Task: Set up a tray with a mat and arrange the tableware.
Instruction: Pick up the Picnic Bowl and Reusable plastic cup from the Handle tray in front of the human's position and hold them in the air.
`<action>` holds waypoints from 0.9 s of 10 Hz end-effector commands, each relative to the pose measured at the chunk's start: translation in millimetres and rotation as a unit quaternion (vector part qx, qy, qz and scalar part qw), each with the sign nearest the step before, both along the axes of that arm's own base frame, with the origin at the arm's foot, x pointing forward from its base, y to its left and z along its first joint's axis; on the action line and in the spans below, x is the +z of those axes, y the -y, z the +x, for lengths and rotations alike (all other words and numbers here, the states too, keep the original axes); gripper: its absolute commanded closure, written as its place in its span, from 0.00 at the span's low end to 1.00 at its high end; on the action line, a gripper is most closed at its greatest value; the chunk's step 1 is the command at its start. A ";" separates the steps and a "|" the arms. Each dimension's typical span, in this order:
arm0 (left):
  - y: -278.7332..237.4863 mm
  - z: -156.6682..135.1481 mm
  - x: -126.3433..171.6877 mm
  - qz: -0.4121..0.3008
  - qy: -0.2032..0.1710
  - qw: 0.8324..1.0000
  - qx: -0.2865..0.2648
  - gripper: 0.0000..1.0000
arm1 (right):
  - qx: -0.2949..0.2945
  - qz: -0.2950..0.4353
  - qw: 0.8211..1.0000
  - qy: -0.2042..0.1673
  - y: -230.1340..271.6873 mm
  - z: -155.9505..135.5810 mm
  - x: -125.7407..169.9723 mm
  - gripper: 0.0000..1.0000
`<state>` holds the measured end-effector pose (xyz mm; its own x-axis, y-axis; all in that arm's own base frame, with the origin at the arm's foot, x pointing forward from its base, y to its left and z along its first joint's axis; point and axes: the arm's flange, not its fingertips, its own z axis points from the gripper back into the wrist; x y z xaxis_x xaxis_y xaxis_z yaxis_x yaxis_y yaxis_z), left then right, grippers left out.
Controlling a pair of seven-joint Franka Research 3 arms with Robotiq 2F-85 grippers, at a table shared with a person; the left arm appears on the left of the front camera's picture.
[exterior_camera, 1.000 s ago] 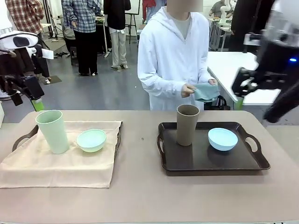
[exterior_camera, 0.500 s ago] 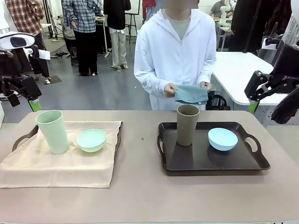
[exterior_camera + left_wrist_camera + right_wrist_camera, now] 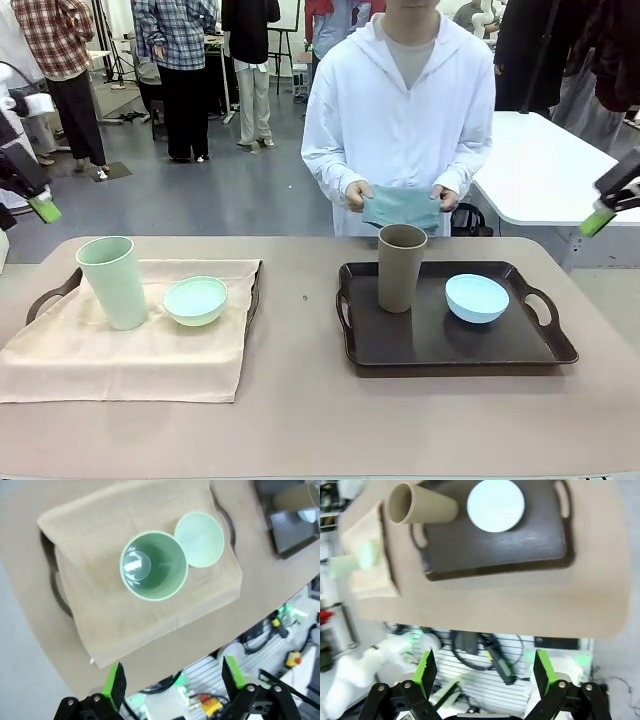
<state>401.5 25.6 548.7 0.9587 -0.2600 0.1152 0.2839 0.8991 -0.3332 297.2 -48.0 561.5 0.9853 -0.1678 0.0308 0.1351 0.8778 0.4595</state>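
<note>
Plastic pieces stand in two sets: the mint-green tumbler (image 3: 113, 282) and mint-green bowl (image 3: 195, 299) side by side on the beige mat (image 3: 130, 350) draped over the left tray (image 3: 45, 297). The brown tumbler (image 3: 401, 266) and pale blue bowl (image 3: 476, 297) are on the bare dark tray (image 3: 450, 350). Both arms hang high at the outer edges of the surface (image 3: 320, 420), wrists pointing down. The left tool (image 3: 174, 672) gapes wide and empty beyond the table's edge, clear of the mat, and the right tool (image 3: 483, 662) does likewise off to the side of the dark tray. A person holds a teal cloth (image 3: 402, 207) in both hands.
</note>
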 end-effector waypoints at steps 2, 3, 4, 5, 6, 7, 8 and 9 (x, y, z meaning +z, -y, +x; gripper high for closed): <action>-54.8 -6.2 -14.7 -0.152 0.015 0.988 0.008 0.00 | -0.030 0.167 0.985 0.022 55.5 -17.9 -21.1 0.00; -80.9 -8.6 -22.4 -0.205 0.023 0.978 0.021 0.00 | -0.061 0.206 0.976 0.030 78.5 -27.1 -29.9 0.00; -103.5 -13.8 -32.4 -0.242 0.034 0.969 0.044 0.00 | -0.089 0.225 0.970 0.030 97.3 -36.9 -37.5 0.00; -127.6 -17.3 -39.9 -0.273 0.042 0.959 0.069 0.00 | -0.114 0.246 0.962 0.030 114.9 -47.9 -44.8 0.00; -148.7 -22.8 -48.6 -0.297 0.053 0.948 0.101 0.00 | -0.139 0.269 0.953 0.033 134.7 -61.6 -51.7 0.00; -166.9 -28.5 -56.3 -0.309 0.055 0.942 0.120 0.00 | -0.158 0.288 0.944 0.033 155.7 -77.2 -58.5 0.00; -181.7 -32.1 -65.9 -0.319 0.053 0.936 0.137 0.00 | -0.178 0.302 0.936 0.036 178.9 -94.9 -63.6 0.00; -189.5 -32.6 -72.4 -0.323 0.052 0.933 0.147 0.00 | -0.187 0.306 0.933 0.038 192.2 -108.8 -65.0 0.00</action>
<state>364.0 215.9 479.5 0.9572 0.1640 0.2384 0.0998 0.5863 -0.8039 193.3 -229.4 496.2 0.8477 -0.5153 -0.1259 0.3514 0.3677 0.8610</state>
